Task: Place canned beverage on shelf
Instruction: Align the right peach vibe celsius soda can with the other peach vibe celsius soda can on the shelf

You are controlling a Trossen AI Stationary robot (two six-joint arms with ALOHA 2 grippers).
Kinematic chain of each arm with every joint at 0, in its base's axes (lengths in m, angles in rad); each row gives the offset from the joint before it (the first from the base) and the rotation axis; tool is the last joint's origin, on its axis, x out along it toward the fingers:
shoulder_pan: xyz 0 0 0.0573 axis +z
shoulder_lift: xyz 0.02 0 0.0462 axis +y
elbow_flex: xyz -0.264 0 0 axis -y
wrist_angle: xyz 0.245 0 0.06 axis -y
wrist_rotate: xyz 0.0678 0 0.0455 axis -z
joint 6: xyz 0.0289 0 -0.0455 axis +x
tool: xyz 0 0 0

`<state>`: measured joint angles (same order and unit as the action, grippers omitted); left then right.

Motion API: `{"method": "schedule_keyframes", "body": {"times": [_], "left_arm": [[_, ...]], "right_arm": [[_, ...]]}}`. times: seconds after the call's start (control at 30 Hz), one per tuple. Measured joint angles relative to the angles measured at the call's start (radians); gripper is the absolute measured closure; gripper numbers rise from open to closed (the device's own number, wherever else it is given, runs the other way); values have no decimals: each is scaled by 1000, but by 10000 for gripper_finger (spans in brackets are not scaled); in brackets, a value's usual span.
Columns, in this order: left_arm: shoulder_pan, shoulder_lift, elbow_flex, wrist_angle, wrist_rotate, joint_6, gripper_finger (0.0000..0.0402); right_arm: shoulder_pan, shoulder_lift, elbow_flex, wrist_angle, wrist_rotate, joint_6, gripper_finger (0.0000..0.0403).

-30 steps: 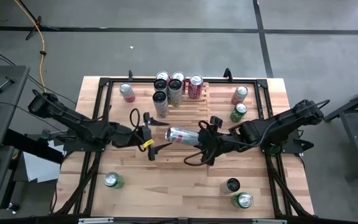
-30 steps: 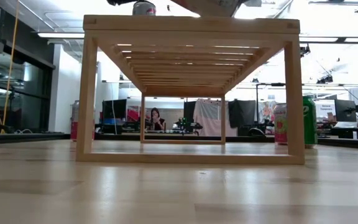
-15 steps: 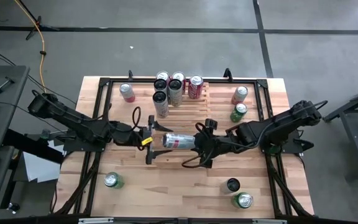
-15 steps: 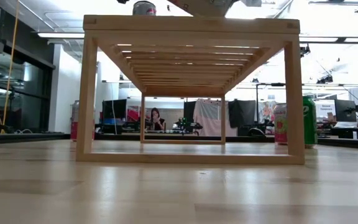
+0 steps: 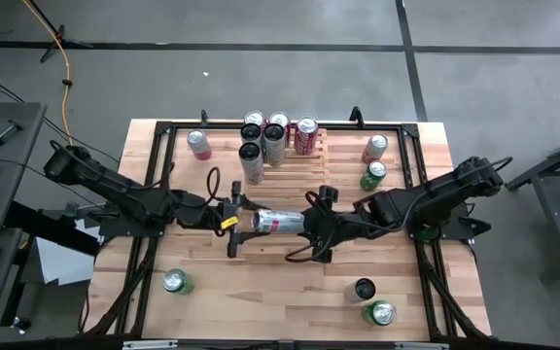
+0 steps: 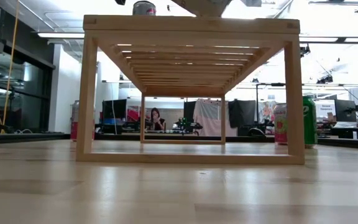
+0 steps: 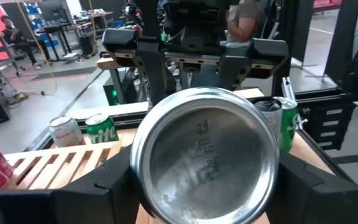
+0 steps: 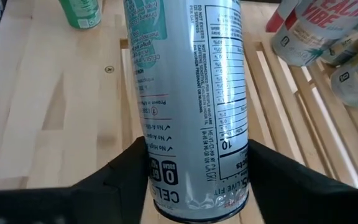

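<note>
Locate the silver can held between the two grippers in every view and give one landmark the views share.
High view: silver can lying sideways at centre, above the shelf.
Low view: cannot tell.
Left wrist view: its base fills the centre.
Right wrist view: its label side runs down the middle.
Shared landmark: the shelf's slats.

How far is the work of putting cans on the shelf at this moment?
Done: several cans stand at the far end of the shelf. In hand: the right gripper holds a silver can lying sideways above the shelf, with the left gripper around its other end. Left: loose cans wait on the table.
</note>
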<state>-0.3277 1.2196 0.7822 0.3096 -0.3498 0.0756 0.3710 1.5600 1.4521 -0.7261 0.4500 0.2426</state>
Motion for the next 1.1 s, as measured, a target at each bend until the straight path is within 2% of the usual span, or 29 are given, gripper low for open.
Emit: {"method": "schedule_keyframes", "body": {"times": [0.13,0.27,0.37,0.5,0.6,0.7,0.8,0.9,1.0,1.1], "left_arm": [[-2,-11,0,-19,-44,7,167],[2,-53,-3,-100,-155,8,167],[-3,-106,-2,-143,-246,1,167],[-31,-162,-3,-171,-266,-12,167],[-68,-194,-52,-23,-242,35,167],[-103,-214,-138,197,-231,118,167],[-128,-242,-234,464,-212,201,167],[-132,-258,-319,712,-100,213,167],[-122,-255,-370,824,-4,182,167],[-108,-253,-381,877,53,136,167]], "right_arm": [[-2,0,0,-8,17,-8,118],[0,-4,1,-79,40,43,55],[1,-12,1,-151,43,102,34],[4,-16,0,-241,97,186,28],[18,-17,-10,-238,173,210,27],[36,-17,-33,-202,243,199,26],[50,-18,-82,-106,307,176,26],[55,-18,-158,89,372,102,25],[27,-18,-252,420,366,-55,25],[-19,-18,-338,831,260,-218,25]]}}
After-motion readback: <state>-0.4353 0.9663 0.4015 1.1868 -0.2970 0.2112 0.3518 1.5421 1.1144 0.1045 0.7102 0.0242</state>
